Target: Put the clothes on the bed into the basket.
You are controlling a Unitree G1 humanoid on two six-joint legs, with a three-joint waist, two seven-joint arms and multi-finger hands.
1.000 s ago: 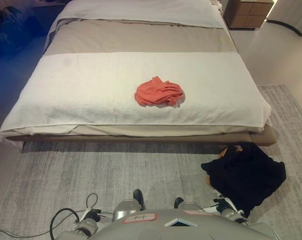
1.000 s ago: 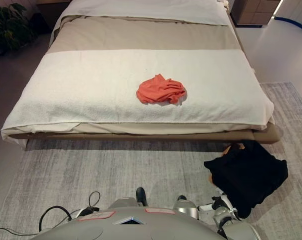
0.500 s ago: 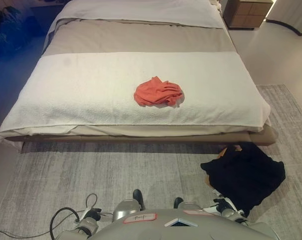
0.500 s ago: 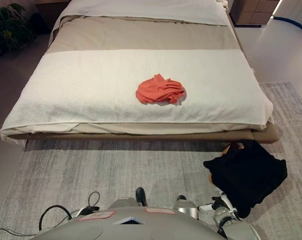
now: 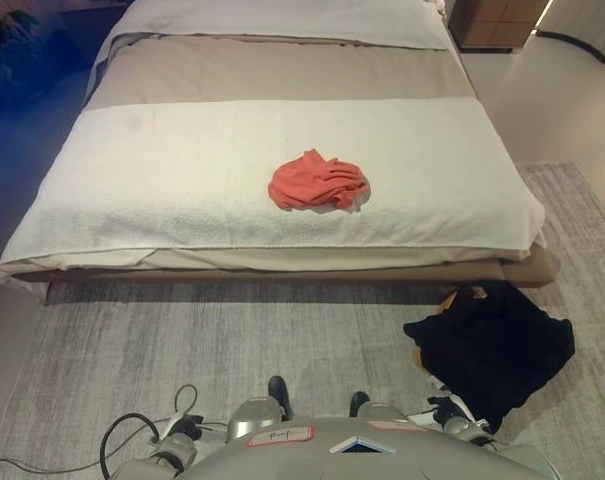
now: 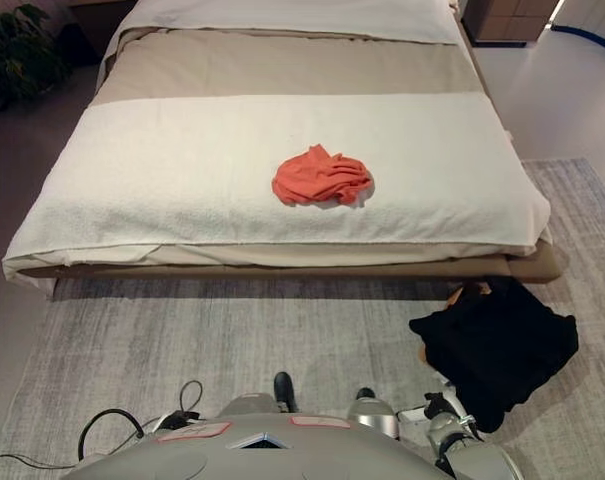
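At the bottom right edge of the view, the right hand (image 6: 442, 410) is seen low beside the robot, dark and only partly shown. Its fingers are released, not clenched. It lies at the near edge of a heap of black cloth (image 5: 492, 345), and contact between them cannot be judged. The left hand (image 5: 174, 440) is glimpsed at the lower left, and its fingers are released too.

The black heap is spread on a grey rug (image 5: 232, 340) just off the bed's near right corner. A small tan-orange piece (image 5: 450, 300) shows at its far left edge. What it belongs to cannot be made out, and no basket can be identified with certainty.

A strip of rug and the near edge of the bed (image 5: 282, 70) lie between both hands and the task's thing. That thing, a crumpled red-orange garment (image 5: 318, 183), is found near the middle of the white blanket (image 5: 162, 180) laid across the foot half of the bed. It is well apart from either hand, farther up the view and to the left of the right hand.

A wooden nightstand (image 5: 492, 10) is seen at the bed's far right corner, and a potted plant (image 6: 17, 45) at the far left.

Compared with a second ago, the whole picture is shifted slightly, so the camera is taken to have moved. The garment, the black heap and both hands are placed as before.
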